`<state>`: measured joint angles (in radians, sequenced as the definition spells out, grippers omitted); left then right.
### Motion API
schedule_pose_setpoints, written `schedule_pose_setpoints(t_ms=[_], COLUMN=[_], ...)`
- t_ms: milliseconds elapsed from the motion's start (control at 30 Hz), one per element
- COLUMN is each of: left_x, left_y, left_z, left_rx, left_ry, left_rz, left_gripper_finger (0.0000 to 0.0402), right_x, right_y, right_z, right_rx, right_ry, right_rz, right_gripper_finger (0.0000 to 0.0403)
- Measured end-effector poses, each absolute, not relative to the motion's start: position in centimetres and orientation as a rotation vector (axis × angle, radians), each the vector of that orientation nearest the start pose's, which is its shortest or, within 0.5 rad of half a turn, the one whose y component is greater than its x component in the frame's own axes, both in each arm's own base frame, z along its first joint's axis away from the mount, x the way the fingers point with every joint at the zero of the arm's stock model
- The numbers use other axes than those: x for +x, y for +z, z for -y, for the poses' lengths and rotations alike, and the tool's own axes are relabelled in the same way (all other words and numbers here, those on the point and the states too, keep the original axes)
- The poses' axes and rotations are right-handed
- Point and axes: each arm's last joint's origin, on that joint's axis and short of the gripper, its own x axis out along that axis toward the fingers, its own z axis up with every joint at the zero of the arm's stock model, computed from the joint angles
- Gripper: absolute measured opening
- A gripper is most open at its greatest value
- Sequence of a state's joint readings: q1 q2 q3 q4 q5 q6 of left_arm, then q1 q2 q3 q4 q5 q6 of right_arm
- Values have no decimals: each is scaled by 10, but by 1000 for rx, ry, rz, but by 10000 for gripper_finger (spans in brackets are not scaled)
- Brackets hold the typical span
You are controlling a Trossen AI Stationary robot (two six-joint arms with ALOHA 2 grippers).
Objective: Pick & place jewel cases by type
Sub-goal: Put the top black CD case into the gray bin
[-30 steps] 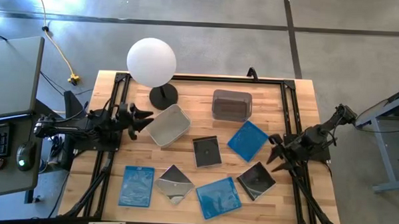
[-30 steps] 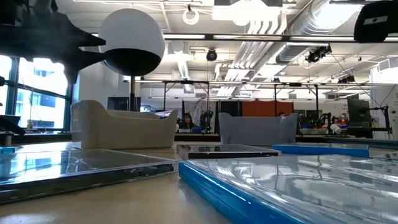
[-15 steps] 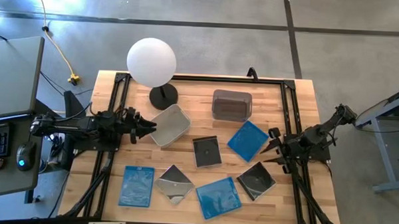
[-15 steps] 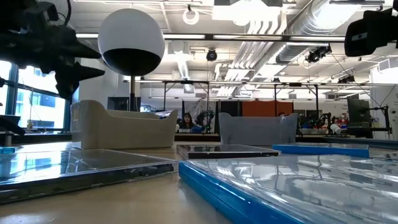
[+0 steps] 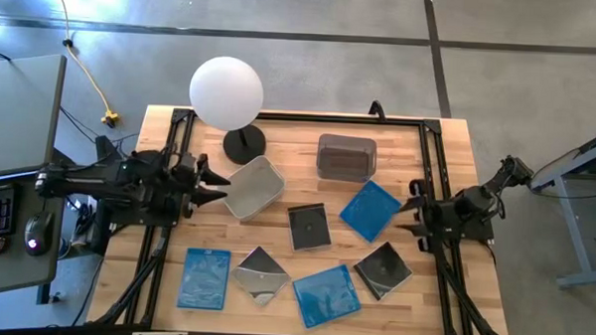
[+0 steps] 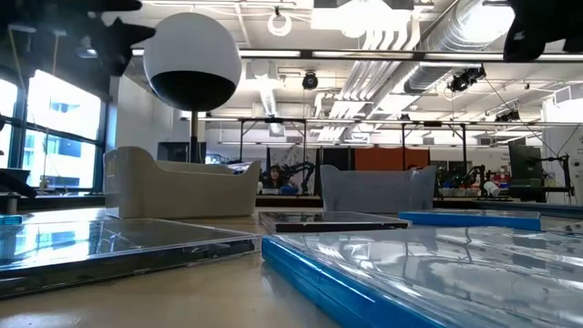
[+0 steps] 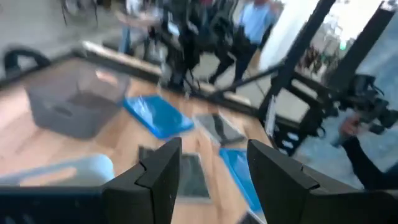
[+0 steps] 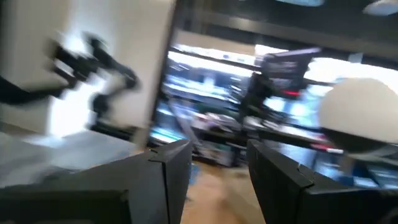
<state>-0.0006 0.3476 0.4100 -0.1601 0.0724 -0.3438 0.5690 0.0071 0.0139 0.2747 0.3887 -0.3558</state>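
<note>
1. The left hand (image 5: 218,185) hangs above the left side of the bench (image 5: 289,132), just beside the pale tub (image 5: 253,186); its fingers stand spread and hold nothing.
2. The right hand (image 5: 408,216) hangs at the right edge of the bench, near a blue jewel case (image 5: 369,209); its fingers are spread and empty.
3. All six jewel cases lie flat on the bench, none in a tub.
4. A second blue case (image 5: 204,279) lies at the front left, and a third blue case (image 5: 325,295) at the front middle.
5. A shiny case (image 5: 260,275) lies between those two; a dark case (image 5: 307,227) sits mid-bench, and another shiny case (image 5: 383,271) lies front right.
6. The grey tub (image 5: 345,156) stands at the back, well apart from the pale tub.
7. A white globe lamp (image 5: 226,92) stands at the back left.
</note>
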Motion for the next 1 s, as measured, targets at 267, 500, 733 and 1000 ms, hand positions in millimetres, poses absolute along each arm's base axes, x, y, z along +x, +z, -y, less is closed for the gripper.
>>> schedule_pose_setpoints(t_ms=[267,500,733,1000], left_x=[177,245,300,334], left_y=[280,261,241,198], left_z=[25,61,74,82], left_rx=[-277,-224,-451,-589], left_ry=[-193,-99,80,186], left_rz=[-387,-594,-682,-809], left_gripper_finger=[182,182,182,182], right_x=[86,101,134,198], right_y=[189,183,202,217], right_z=[-33,-34,-42,-67], right_rx=[-208,-86,-84,-225], right_ry=[-72,-51,-14,-18], right_rz=[204,134,-25,-632], right_gripper_finger=[149,149,149,149])
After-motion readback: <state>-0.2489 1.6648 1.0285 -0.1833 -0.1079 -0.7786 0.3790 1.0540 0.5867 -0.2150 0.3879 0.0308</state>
